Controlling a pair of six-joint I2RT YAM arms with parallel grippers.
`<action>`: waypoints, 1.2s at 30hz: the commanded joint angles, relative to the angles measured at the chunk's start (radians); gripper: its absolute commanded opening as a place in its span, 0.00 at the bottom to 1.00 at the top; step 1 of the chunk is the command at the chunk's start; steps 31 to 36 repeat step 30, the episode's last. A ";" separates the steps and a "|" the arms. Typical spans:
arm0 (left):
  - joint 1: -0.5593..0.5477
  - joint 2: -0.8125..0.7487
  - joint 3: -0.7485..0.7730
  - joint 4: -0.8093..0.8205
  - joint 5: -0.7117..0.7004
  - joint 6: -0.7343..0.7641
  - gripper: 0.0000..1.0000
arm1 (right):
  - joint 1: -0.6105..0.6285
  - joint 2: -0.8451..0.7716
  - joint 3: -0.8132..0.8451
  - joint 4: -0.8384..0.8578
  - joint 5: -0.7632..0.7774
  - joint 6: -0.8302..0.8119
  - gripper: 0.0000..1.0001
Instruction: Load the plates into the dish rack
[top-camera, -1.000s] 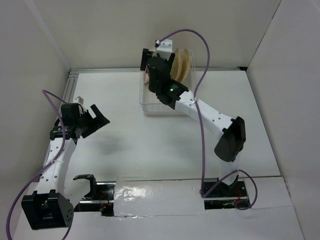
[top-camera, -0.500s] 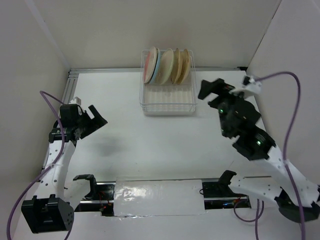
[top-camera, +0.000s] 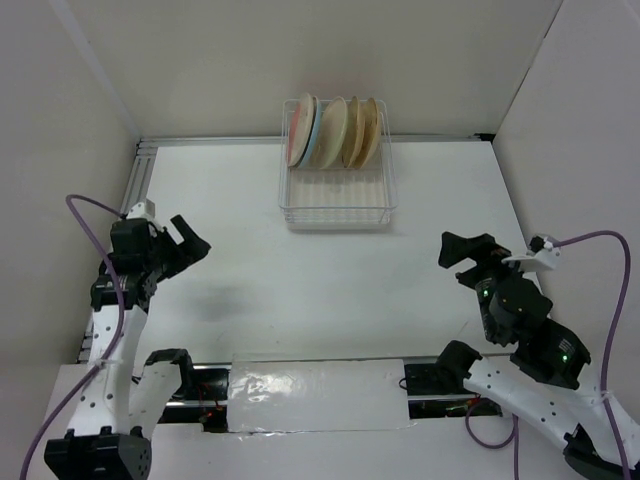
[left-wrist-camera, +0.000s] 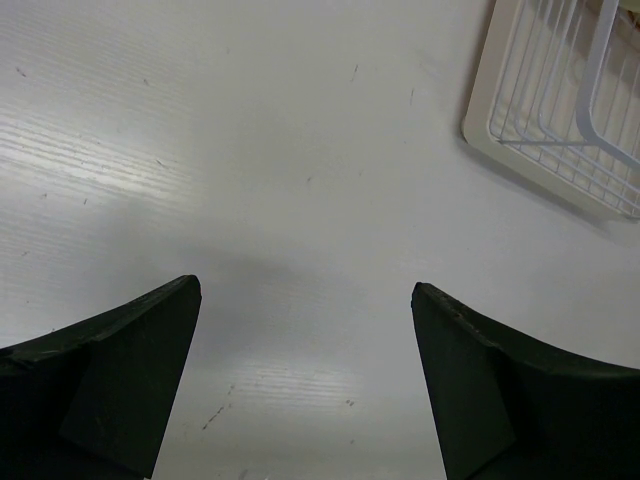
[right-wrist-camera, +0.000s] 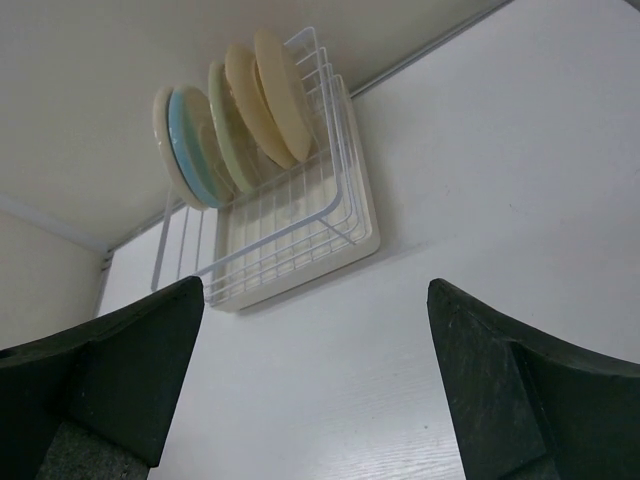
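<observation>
White wire rack at far middle, plates standing on edge in its far end, left gripper spread wide and empty at near left, right gripper same deal, near right

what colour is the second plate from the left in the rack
Light blue. That plate shows best in the right wrist view.

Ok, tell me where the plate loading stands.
Done: five plates stand on edge at the far end of the rack. In hand: nothing; the left gripper and right gripper are open, empty and well away from the rack. Remaining: no plate shows on the table, so loading looks finished.
</observation>
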 joint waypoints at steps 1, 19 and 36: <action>-0.004 -0.086 -0.033 -0.008 -0.015 0.012 1.00 | 0.010 -0.024 0.061 -0.116 0.014 0.097 0.99; -0.004 -0.231 -0.063 0.023 0.057 0.012 1.00 | 0.039 -0.175 0.053 -0.221 0.071 0.099 0.99; -0.004 -0.231 -0.063 0.023 0.068 0.012 1.00 | 0.039 -0.100 0.053 -0.221 0.061 0.099 0.99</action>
